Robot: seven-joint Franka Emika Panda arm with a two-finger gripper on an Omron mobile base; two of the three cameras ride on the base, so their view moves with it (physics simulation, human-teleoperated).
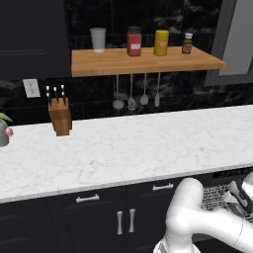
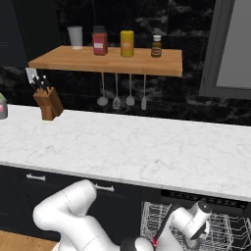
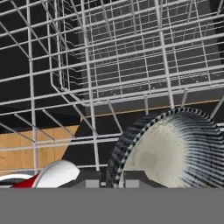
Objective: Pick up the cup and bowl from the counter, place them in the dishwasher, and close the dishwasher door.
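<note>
My gripper hangs low inside the open dishwasher, over its grey wire rack. A round ribbed bowl, dark outside and cream inside, stands on edge in the rack. Its rim sits between my two fingertips, which stand close on it. In the right base view the hand reaches down into the rack below the counter. The left base view shows the hand beside the rack. The red and white cup is at the lower left of the hand view; the dishwasher door is out of view.
On the counter stand a wooden knife block and a grey pot with a plant at the far left. A wooden shelf carries a grey tumbler, jars and bottles, with utensils hanging beneath. Black cabinets lie left of the dishwasher.
</note>
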